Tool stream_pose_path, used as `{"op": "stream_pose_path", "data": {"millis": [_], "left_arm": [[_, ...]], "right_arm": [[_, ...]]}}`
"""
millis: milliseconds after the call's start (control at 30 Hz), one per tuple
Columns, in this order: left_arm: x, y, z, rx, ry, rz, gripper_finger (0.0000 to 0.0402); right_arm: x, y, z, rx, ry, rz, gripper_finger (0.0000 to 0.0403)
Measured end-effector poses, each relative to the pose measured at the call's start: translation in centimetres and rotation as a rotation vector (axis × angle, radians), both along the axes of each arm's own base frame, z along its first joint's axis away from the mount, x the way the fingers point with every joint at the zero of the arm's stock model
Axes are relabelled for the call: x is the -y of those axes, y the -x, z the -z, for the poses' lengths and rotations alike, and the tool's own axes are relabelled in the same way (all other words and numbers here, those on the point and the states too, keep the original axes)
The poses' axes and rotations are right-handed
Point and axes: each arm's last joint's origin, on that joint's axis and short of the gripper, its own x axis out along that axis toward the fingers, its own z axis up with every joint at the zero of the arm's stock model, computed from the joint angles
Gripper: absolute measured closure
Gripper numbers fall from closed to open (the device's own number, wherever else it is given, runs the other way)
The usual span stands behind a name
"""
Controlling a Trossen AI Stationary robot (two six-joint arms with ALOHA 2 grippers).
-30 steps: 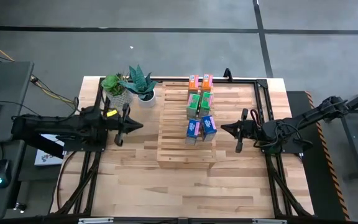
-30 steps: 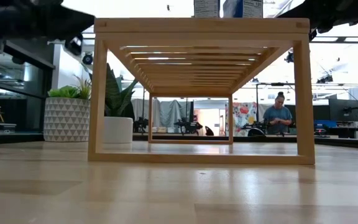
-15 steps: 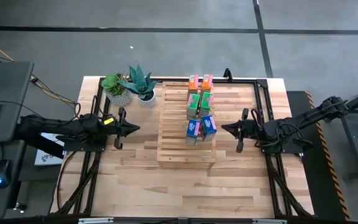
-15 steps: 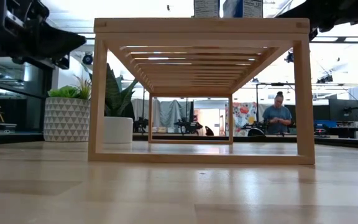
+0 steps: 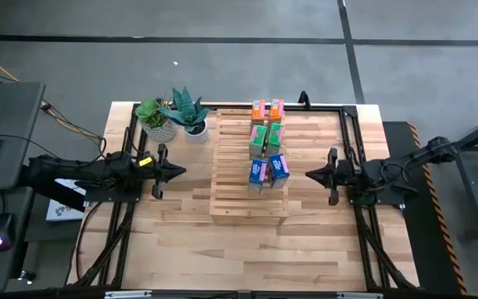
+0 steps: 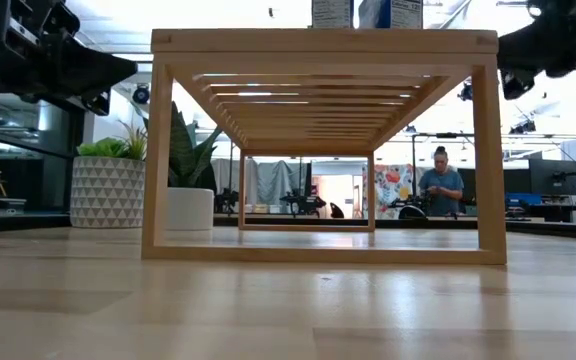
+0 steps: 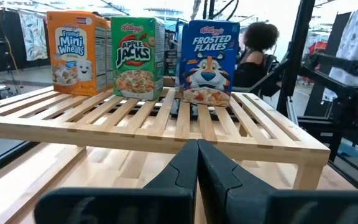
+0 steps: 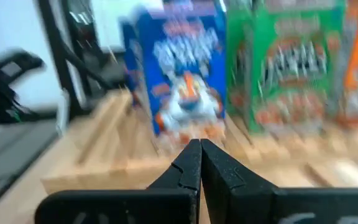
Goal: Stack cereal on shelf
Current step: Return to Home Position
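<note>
Left pincer [image 5: 177,171] hangs over the counter [image 5: 181,241] to the left of the shelf [image 5: 247,208], apart from it and pointing toward it. In its wrist view the two fingers [image 7: 185,171] are pressed together with nothing between them. The right pincer [image 5: 309,175] mirrors it on the shelf's right side, also aimed inward, clear of the rack, and its fingers [image 8: 188,163] likewise meet tip to tip, empty. In the low view both arms sit at about the height of the shelf's top.

The shelf stands in the middle of the counter, and all the cereal is on its slatted top, upright, in three pairs down the right half. The blue boxes [image 5: 268,171] stand nearest the front, side by side. The green boxes [image 5: 265,139] stand behind them, and the orange boxes [image 5: 267,110] stand at the far end.

Beyond the shelf's left rear corner, two potted plants [image 5: 173,116] stand close together on the counter. Far off in the room behind, the low view shows a person [image 6: 440,185] standing.
</note>
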Motion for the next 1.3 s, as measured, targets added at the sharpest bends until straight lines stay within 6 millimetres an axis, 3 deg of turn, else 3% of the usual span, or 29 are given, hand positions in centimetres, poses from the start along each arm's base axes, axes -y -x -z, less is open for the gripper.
{"op": "stream_pose_path", "data": {"millis": [133,300,633,967,1300], "left_arm": [[0.0,0.0,0.0,0.000,0.001,0.000,0.0402],[0.0,0.0,0.0,0.000,0.001,-0.001,0.0402],[0.0,0.0,0.0,0.000,0.001,-0.001,0.0402],[0.0,0.0,0.0,0.000,0.001,-0.002,0.0402],[0.0,0.0,0.0,0.001,0.002,-0.002,0.0402]], "right_arm": [[0.5,0.5,-0.1,0.165,0.041,-0.062,0.0403],[1.4,0.6,-0.2,0.190,0.064,-0.105,0.0403],[2.9,0.0,3.1,0.101,0.020,-0.091,0.0403],[3.0,-0.1,4.1,-0.003,0.061,-0.050,0.0403],[3.2,0.0,5.4,-0.132,-0.050,0.013,0.0403]]}}
